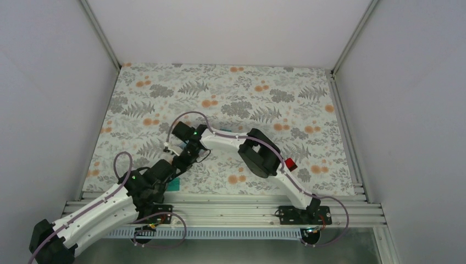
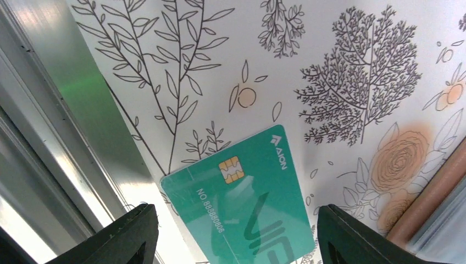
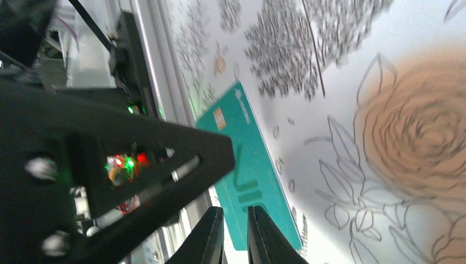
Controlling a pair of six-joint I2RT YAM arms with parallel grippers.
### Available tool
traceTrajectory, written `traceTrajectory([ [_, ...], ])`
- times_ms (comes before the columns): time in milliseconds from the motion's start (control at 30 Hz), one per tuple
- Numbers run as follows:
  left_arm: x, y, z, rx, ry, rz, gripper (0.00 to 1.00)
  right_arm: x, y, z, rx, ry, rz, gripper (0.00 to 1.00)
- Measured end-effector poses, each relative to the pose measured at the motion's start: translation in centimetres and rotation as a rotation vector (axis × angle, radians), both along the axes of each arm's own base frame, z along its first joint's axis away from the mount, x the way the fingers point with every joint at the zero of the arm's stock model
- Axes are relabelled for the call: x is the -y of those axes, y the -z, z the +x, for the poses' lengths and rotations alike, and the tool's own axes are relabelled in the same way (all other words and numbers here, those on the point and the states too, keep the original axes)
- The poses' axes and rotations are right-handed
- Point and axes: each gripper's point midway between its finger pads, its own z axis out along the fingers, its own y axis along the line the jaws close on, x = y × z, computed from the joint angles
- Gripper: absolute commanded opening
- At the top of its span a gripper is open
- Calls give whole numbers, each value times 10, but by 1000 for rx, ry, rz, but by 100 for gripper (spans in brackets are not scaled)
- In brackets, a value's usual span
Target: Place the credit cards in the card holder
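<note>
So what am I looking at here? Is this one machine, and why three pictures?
These are two robot arms bolted at the near edge of a flowered tabletop. The wide picture is taken from above and behind them: the left arm and the right arm both reach toward one spot. The other two pictures come from small cameras on the wrists, so each shows its own gripper at the bottom. The left gripper stands open, one jaw on each side of a teal-green card with a gold chip, which lies flat on the tabletop beside the metal rail. The right gripper has its jaws almost together, with nothing visible between them; what looks like the same card lies beyond. Nothing appears to be held.
</note>
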Motion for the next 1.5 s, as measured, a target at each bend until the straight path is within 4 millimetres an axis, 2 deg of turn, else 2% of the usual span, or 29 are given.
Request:
traceTrajectory([
  [167,0,-2,3,14,-15,-2,72,-13,-18,15,37,25,50,10],
  [300,0,-1,3,13,-17,0,73,-10,-8,19,60,39,24,8],
  [433,-1,0,1,0,-16,8,73,7,18,6,25,32,-41,8],
  [633,-1,1,1,-8,-15,12,74,8,19,-11,7,-10,-23,8],
  [733,-2,10,-3,-24,-12,9,74,8,19,-22,-12,-37,-15,8],
  [800,-3,17,-7,-37,-10,10,74,8,18,-26,-16,-47,-12,8],
  [900,-1,17,-6,-35,-8,2,73,8,19,-27,-15,-49,-14,8],
  [1000,-1,17,-6,-36,-8,1,66,8,19,-27,-12,-47,-17,8],
  [1200,3,17,0,14,-4,-35,41,8,19,-25,-3,-42,-28,8],
  [1500,7,15,-1,15,5,-59,28,9,18,-22,-7,-34,-33,8],
])
